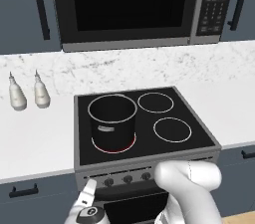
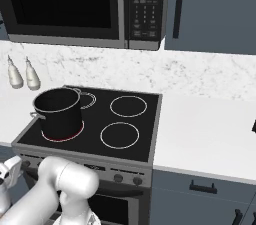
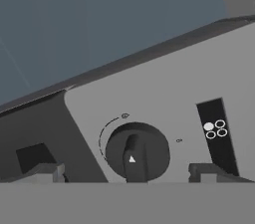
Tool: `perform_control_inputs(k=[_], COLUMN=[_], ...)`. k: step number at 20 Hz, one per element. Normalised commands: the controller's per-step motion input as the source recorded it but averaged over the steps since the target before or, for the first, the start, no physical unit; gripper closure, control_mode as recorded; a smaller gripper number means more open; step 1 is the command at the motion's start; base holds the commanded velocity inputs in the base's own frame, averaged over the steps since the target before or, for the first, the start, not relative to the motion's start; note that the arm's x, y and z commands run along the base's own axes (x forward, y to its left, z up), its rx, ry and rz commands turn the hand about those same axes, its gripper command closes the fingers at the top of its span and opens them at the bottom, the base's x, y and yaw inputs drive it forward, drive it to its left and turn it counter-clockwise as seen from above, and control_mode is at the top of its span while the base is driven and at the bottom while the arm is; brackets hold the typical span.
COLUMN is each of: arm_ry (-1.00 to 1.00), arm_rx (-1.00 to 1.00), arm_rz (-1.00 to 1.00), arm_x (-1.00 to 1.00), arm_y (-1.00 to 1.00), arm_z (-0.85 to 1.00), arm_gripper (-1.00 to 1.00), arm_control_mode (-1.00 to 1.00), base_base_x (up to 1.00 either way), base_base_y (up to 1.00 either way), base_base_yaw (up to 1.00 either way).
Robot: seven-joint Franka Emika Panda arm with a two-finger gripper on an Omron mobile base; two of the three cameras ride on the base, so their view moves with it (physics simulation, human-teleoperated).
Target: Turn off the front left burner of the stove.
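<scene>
White counter flanks the stove [image 1: 199, 133]; its front left burner [image 1: 114, 145] glows red under a black pot [image 1: 112, 117], frame center. Lower frame, the gripper [image 3: 131, 174] spreads open around a knob [image 3: 137, 152], holding nothing.

The stove [image 1: 149, 166] has a grey, matt metal body and a smooth black glass top. The pot [image 1: 112, 116] looks like matt black metal with a pale steel rim. The counter [image 1: 35, 133] is plain white, and the wall behind is white marble with grey veins. In the hand view, the knob [image 3: 138, 152] is dark matt plastic on a grey panel.
</scene>
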Motion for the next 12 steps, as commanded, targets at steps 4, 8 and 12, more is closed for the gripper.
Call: perform_control_inputs(k=[4,8,12], arm_ry=[0.00,0.00,0.00], arm_rx=[-0.01,0.00,0.00], arm_rz=[0.00,0.00,0.00], arm_x=[0.08,0.18,0.19], arm_y=[0.00,0.00,0.00], arm_z=[-0.19,-0.02,0.00], arm_gripper=[-1.00,-1.00,-1.00], arm_control_mode=[-1.00,-1.00,-1.00], base_base_x=[0.00,0.00,0.00], base_base_y=[0.00,0.00,0.00], base_base_yaw=[0.00,0.00,0.00])
